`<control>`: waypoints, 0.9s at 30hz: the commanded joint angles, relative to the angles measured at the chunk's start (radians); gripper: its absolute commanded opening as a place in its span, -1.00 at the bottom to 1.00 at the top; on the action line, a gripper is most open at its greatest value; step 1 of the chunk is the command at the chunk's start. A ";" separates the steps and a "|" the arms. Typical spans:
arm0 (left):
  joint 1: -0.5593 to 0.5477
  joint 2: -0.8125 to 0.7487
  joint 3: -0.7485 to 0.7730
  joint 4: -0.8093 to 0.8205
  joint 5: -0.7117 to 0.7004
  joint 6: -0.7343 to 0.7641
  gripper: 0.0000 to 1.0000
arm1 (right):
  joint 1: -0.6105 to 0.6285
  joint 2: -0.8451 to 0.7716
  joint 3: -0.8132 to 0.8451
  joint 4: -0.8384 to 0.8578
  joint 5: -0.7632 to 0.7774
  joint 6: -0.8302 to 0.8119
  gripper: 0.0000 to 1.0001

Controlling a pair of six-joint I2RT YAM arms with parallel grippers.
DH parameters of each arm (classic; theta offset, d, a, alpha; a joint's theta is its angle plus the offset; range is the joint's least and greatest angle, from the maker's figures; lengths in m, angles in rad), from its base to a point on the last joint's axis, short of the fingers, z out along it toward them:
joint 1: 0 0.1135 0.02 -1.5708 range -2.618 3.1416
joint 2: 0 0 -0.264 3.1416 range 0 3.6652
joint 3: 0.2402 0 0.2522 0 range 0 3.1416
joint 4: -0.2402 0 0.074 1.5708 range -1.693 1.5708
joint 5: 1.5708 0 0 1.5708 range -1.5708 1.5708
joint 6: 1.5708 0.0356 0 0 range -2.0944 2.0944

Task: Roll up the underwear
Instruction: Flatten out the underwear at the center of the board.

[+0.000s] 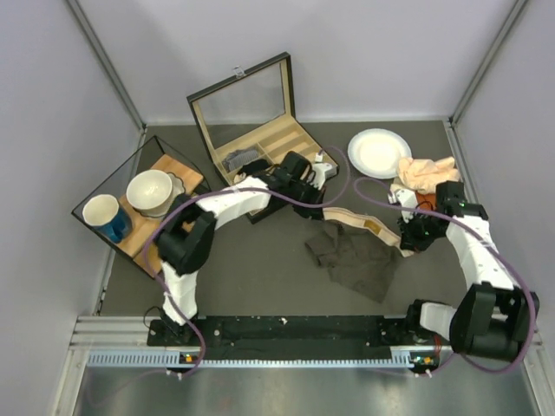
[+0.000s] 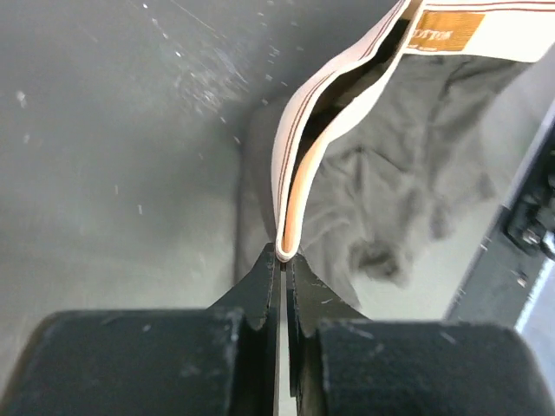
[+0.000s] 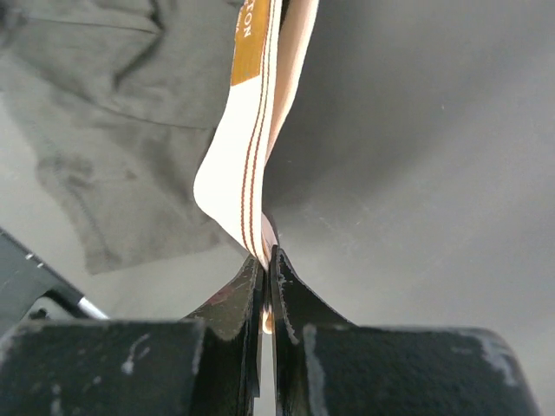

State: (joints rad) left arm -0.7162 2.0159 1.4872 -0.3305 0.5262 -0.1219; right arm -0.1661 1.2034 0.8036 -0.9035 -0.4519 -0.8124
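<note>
The underwear (image 1: 357,257) lies in the middle of the dark table, its dark grey-brown cloth spread toward me and its beige waistband (image 1: 364,225) lifted along the far edge. My left gripper (image 1: 323,205) is shut on the waistband's left end; the left wrist view shows the folded band (image 2: 299,165) pinched at the fingertips (image 2: 284,256), with the brown label (image 2: 451,30) further along. My right gripper (image 1: 406,243) is shut on the right end; the right wrist view shows the striped band (image 3: 247,165) clamped between the jaws (image 3: 267,257), with grey cloth (image 3: 113,130) hanging to the left.
An open wooden box (image 1: 251,121) with a glass lid stands at the back and holds small grey rolls (image 1: 236,160). A white plate (image 1: 379,152) and peach cloths (image 1: 425,173) lie at the back right. A tray (image 1: 169,169) with a bowl (image 1: 150,191) and a blue mug (image 1: 105,217) stands at the left.
</note>
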 commanded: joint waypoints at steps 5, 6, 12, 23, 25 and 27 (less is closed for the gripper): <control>0.001 -0.585 -0.157 -0.203 -0.003 0.039 -1.00 | 0.186 -0.306 0.213 -0.374 -0.148 -0.208 -1.00; 0.001 -0.621 -0.171 -0.235 -0.009 0.041 -1.00 | 0.203 -0.335 0.235 -0.397 -0.160 -0.217 -1.00; -0.014 -0.853 -0.153 -0.464 -0.083 0.027 -1.00 | 0.246 -0.453 0.437 -0.592 -0.355 -0.266 -1.00; -0.015 -0.617 0.077 -0.452 -0.086 0.064 -1.00 | 0.246 -0.438 0.218 -0.264 -0.196 0.102 -1.00; -0.015 -0.446 0.110 -0.395 -0.051 0.065 -1.00 | 0.226 -0.378 0.148 -0.157 -0.106 0.140 -1.00; -0.015 -0.312 0.183 -0.375 -0.020 0.065 -1.00 | 0.221 -0.326 0.093 -0.105 -0.067 0.148 -1.00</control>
State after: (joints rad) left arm -0.7292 1.4406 1.5944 -0.7837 0.4507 -0.0746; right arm 0.0658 0.7803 0.9813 -1.2026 -0.6704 -0.7864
